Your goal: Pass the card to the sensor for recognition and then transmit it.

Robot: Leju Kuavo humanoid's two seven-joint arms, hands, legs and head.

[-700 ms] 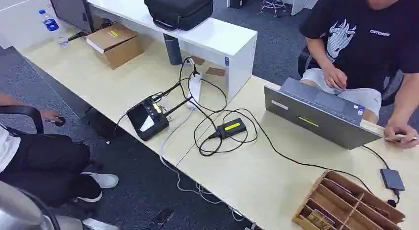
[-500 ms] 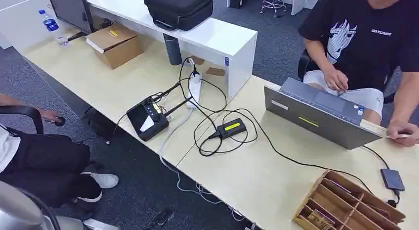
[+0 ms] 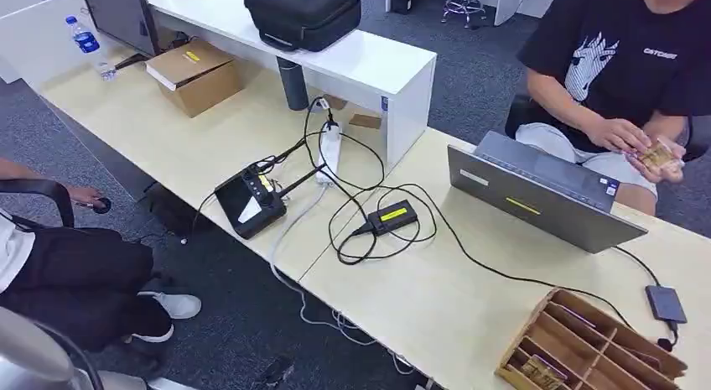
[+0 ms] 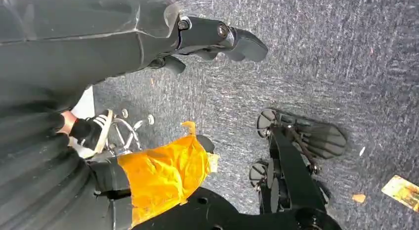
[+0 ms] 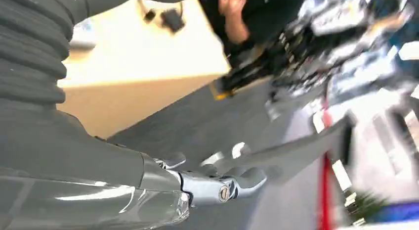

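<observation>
Hanging low over dark carpet (image 4: pixel 316 57), left hand (image 4: pixel 217 39) holding nothing, fingers loosely curled and a little apart; right hand (image 5: pixel 212 183) blurred, nothing visibly in it, spread of fingers impossible to tell. Card (image 3: pixel 656 153) lying well apart from both hands, being held by a seated person (image 3: pixel 620 67) behind an open laptop (image 3: pixel 537 197); small black sensor (image 3: pixel 666 304) sitting on the table (image 3: pixel 436 306) just beside a wooden divided tray (image 3: pixel 587 344).

wooden tray (image 3: pixel 600 313), cardboard box (image 3: pixel 197 75), matt laptop (image 3: pixel 537 197)
</observation>
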